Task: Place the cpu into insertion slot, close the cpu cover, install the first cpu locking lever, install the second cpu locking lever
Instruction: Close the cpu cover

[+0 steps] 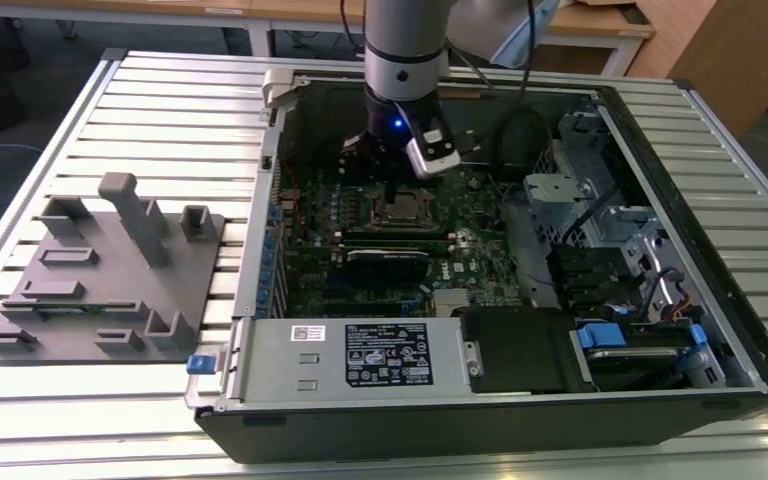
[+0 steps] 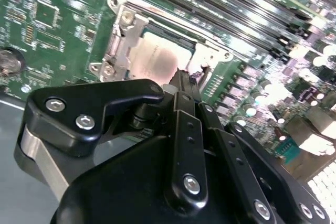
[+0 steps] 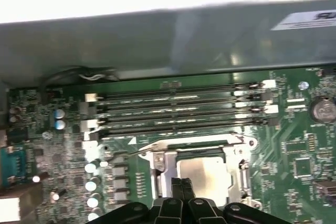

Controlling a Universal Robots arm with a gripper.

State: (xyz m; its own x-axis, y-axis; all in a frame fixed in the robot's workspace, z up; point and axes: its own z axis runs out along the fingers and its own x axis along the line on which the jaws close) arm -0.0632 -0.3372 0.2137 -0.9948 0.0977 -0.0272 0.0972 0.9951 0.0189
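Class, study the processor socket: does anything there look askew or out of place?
One thin locking lever beside the cpu cover juts out at an angle, seemingly unlatched; the cpu sits flat.

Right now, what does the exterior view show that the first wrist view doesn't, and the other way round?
The exterior view adds the open case, the grey tray at the exterior view's left of it, and the arm standing over it. The first wrist view adds the silvery cpu framed by the cover, plus a coin battery. Shared: the green motherboard, the memory slots and the end effector close over the cpu.
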